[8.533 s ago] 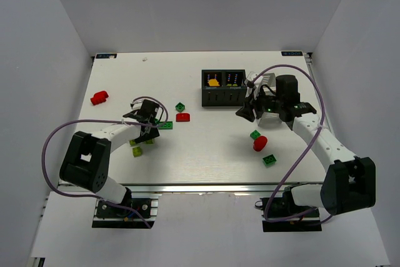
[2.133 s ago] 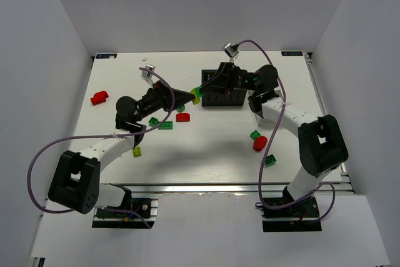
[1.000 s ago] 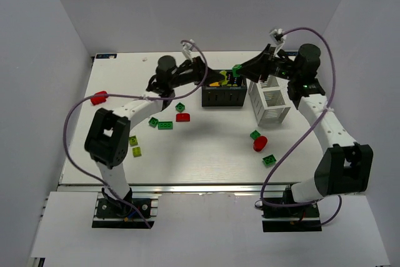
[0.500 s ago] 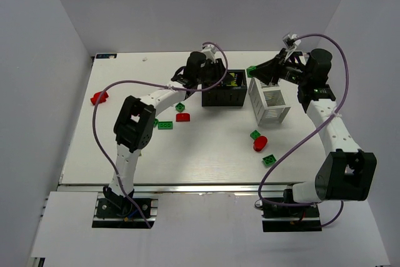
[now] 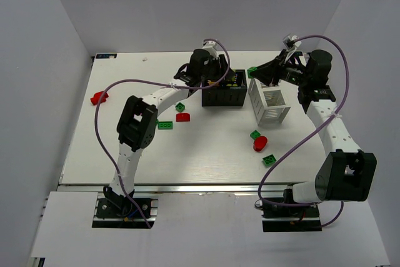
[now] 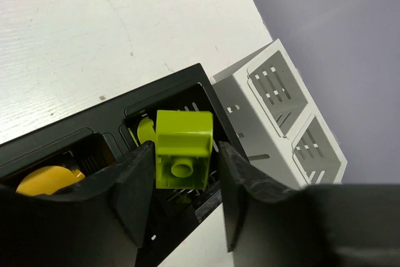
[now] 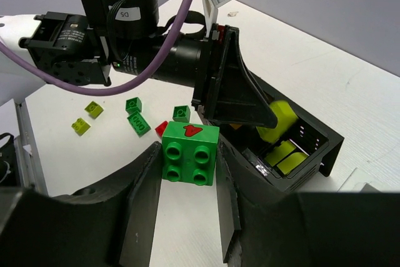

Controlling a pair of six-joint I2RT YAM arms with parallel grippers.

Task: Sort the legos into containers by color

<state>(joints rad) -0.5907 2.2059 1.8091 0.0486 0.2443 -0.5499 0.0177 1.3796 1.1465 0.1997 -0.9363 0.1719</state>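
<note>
From the near edge both arms stretch far over the table [image 5: 206, 154]. The right gripper [image 7: 189, 157] clamps a green brick [image 7: 190, 148] by the far left corner of the white basket [image 5: 270, 105]. The left gripper [image 6: 185, 157] hangs above the black box [image 5: 224, 97], a lime brick [image 6: 183, 145] between its fingers; whether it is gripped I cannot tell. A red brick [image 5: 260, 143] lies loose nearer us.

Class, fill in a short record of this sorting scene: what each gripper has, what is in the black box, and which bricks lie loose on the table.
Left gripper: lime brick between its fingers, above the black box; grip unclear
Right gripper: shut on green brick, near the white basket
Black box: yellow piece in one compartment, lime pieces in the other
Loose on table: red bricks, green bricks
</note>
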